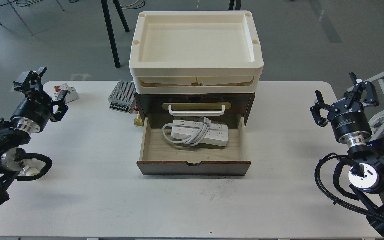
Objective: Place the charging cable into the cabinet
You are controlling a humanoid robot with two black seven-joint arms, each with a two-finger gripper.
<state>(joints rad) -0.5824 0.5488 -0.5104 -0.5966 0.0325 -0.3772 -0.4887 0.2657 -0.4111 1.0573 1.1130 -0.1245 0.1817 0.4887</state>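
The charging cable (pixel 197 133), a white power strip with its cord looped over it, lies inside the open light wood drawer (pixel 152 146) of the dark brown cabinet (pixel 245 100). The drawer is pulled out toward me. A white handle (pixel 196 109) sits on the closed drawer above. Cream trays (pixel 195 71) are stacked on top. My left gripper (pixel 42 88) is open and empty over the table's far left. My right gripper (pixel 343 95) is open and empty over the table's right edge. Both are well away from the cabinet.
A small white circuit breaker (pixel 68 93) with a red switch lies just right of my left gripper. A perforated metal power supply box (pixel 122 96) stands left of the cabinet, with a brass fitting (pixel 138 120) beside it. The white table (pixel 95 186) stretches toward me.
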